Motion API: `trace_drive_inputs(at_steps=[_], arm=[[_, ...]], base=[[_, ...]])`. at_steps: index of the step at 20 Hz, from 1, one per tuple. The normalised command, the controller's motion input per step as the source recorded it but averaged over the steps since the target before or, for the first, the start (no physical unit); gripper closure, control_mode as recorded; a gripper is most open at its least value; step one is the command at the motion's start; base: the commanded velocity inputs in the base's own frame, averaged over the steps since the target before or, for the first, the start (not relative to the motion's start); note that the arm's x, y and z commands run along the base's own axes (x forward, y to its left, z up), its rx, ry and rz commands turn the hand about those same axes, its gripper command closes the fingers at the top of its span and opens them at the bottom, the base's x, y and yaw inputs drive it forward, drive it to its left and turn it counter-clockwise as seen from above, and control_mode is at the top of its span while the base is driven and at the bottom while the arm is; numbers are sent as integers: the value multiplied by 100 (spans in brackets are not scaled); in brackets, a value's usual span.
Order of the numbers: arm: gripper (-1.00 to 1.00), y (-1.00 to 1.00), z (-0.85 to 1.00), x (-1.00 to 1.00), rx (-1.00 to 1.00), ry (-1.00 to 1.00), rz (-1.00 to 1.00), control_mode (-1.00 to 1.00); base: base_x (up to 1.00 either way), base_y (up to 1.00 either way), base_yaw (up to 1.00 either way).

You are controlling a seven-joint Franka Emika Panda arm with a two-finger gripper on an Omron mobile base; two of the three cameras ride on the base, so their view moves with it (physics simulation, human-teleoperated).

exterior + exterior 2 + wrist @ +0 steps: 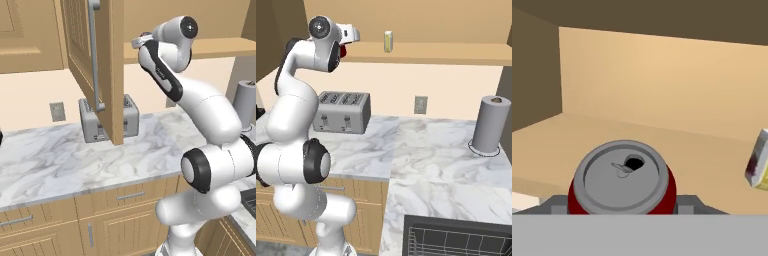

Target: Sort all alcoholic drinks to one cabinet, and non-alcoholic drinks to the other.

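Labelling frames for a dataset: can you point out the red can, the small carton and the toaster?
red can point(623, 175), hand view, on its silver top.
small carton point(388, 41), right base view, on its front face, on the cabinet shelf.
toaster point(342, 116), right base view, on its grey front side.

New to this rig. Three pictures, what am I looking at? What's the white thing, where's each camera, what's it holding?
It's a rendered kitchen. The white thing is a robot arm on a driving base. Two pictures come from cameras on that base, behind the arm to its left and right. The third comes from a camera on the hand, looking along the gripper.

The arm reaches up into an open wall cabinet. In the hand view a red can with a silver top sits between the gripper's fingers, apparently gripped, over the shelf. A small carton already stands on that shelf.

On the marble counter: a toaster and a paper towel roll.
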Motion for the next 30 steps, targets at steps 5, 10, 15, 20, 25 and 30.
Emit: trace_drive_inputs(at_steps=[5,10,15,20,25,30], arm=[[100,0,0,21,0,5,0,-100],[100,0,0,24,0,4,0,-100],[100,1,0,27,0,4,0,-100],[100,1,0,26,0,2,0,-100],[100,1,-2,27,0,2,0,-100],[100,0,-5,25,0,2,0,-100]], base=[[0,0,0],[0,0,0],[0,0,0],[0,0,0],[0,0,0],[0,0,0]])
